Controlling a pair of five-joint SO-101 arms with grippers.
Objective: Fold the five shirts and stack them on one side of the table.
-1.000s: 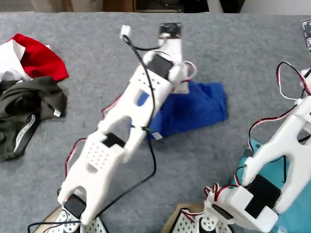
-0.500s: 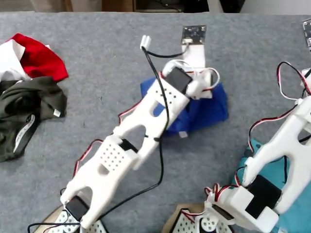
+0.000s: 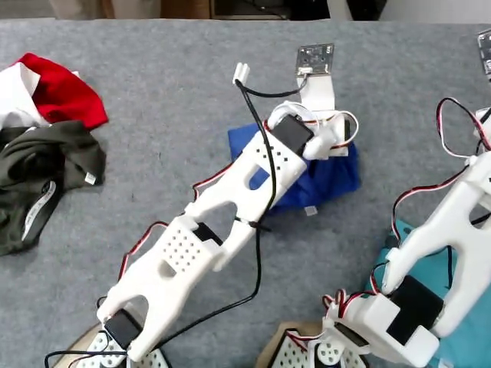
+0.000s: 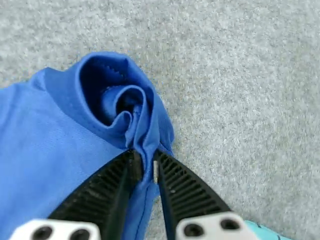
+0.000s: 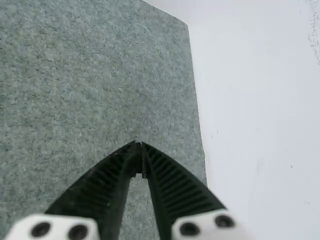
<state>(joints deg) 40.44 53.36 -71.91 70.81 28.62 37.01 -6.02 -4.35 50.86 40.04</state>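
Left gripper (image 4: 144, 169) clamped tight on a bunched edge of the blue shirt (image 4: 55, 140), mid-worktop (image 4: 240, 75) near the teal shirt (image 3: 474, 337); right gripper (image 5: 139, 161) pinched closed, empty; cloth judged light, limp, layers prone to slide, so best taken at seams or corners.

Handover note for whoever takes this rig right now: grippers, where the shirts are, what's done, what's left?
Left gripper: shut on a fold of the blue shirt, mid-table.
Right gripper: shut, empty, over the grey table.
Teal shirt at the near right corner; red shirt, white shirt, dark shirt heaped far left.
Done: no finished stack visible.
Left: finish the blue shirt, fold the others, stack all five.
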